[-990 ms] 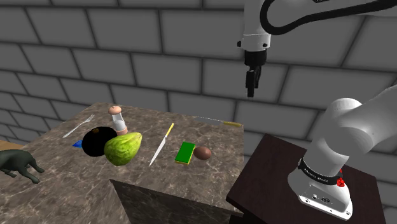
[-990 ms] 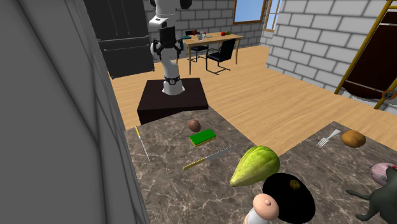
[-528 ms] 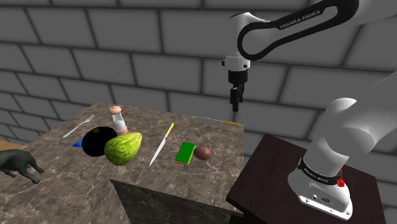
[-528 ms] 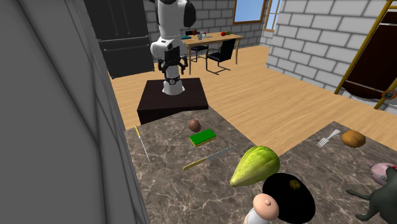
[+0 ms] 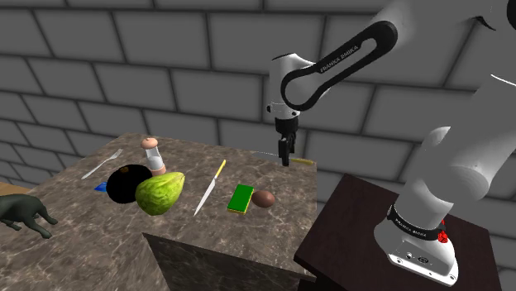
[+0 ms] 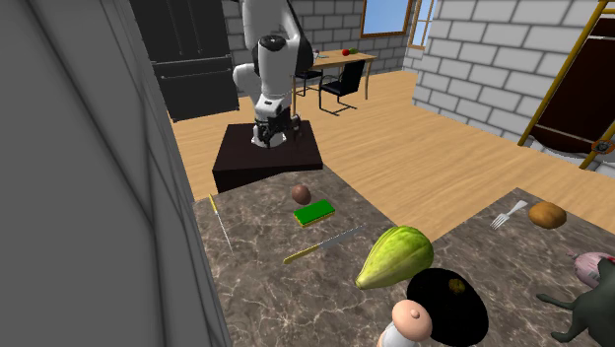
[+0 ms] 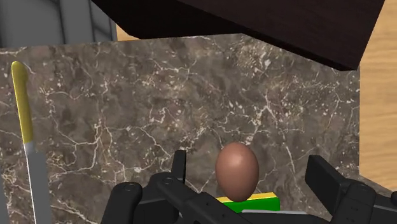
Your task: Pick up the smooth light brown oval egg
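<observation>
A smooth brown oval egg lies on the marbled stone counter, touching the long side of a green sponge. From the second exterior view the egg sits near the counter's far edge, just beyond the sponge. My black gripper hangs pointing down above the counter, higher than the egg and a little behind it. In the wrist view the egg shows between my fingers, which stand wide apart and touch nothing. The gripper is open.
A yellow-handled knife lies beside the sponge, and a second knife along the back edge. A green fruit, round black fruit, shaker, fork and dark toy animal lie farther left. The dark stand adjoins the counter.
The arm has swung down and toward the shoulder view's left, bringing the gripper from high beside the wall to above the counter near the egg. Nothing on the counter moved.
</observation>
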Robot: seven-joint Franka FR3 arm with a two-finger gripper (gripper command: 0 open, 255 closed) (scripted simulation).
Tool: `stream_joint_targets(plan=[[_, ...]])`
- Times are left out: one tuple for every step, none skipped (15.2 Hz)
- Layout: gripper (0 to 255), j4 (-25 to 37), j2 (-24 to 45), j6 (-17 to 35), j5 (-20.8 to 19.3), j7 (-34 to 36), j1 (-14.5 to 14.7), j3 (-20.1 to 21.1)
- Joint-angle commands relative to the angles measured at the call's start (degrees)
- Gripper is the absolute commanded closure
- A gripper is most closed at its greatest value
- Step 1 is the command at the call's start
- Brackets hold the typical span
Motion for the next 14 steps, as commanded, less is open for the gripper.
stream_joint_targets(plan=[[0, 1.7, 4.7, 2.8, 0.4, -0.6, 0.4, 0.3], [0, 2.4, 7.0, 4.2, 0.6, -0.9, 0.6, 0.5], [0, 3.2, 9.3, 5.5, 0.7, -1.2, 0.8, 0.7], [0, 4.1, 11.6, 6.7, 0.9, -1.5, 1.0, 0.9], [0, 5.1, 13.9, 7.9, 1.0, -1.7, 1.2, 1.1], [0, 6.1, 16.2, 9.0, 1.1, -2.0, 1.4, 1.3], [0, 7.2, 18.5, 10.0, 1.2, -2.3, 1.6, 1.5], [0, 8.4, 20.8, 11.0, 1.3, -2.5, 1.8, 1.7], [0, 9.6, 23.1, 11.9, 1.3, -2.7, 2.0, 1.9], [0, 10.9, 25.3, 12.8, 1.4, -3.0, 2.2, 2.1], [0, 12.2, 27.6, 13.5, 1.4, -3.2, 2.4, 2.3], [0, 13.7, 29.9, 14.2, 1.3, -3.4, 2.6, 2.5], [0, 15.1, 32.2, 14.9, 1.3, -3.6, 2.9, 2.7], [0, 15.4, 32.6, 15.0, 1.3, -3.6, 2.9, 2.8]])
